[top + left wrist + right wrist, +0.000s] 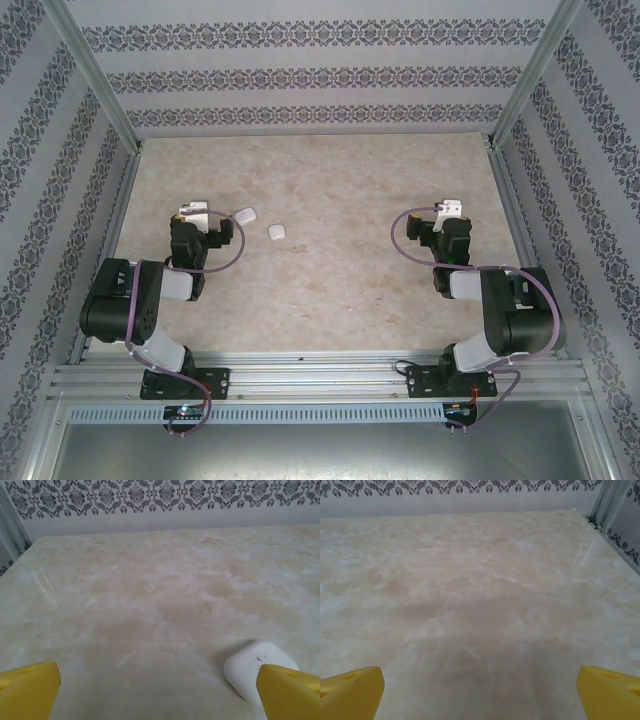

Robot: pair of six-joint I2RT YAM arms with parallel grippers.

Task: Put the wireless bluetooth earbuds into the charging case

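Note:
Two white rounded-square charging cases lie on the marbled table: one (pixel 246 215) just right of my left gripper (pixel 194 211), the other (pixel 276 231) a little further right and nearer. Both look closed. In the left wrist view a case (pixel 252 666) sits at the lower right, partly behind my right yellow fingertip (pixel 287 690). The left gripper (pixel 159 690) is open with only bare table between its fingers. My right gripper (pixel 450 210) hovers over the right half of the table, well away from the cases, and it (pixel 480 692) is open and holds nothing. The earbuds are out of view.
Patterned walls and aluminium posts (pixel 100 80) enclose the table (pixel 330 180) on three sides. A metal rail (pixel 320 375) runs along the near edge, where both arm bases are bolted.

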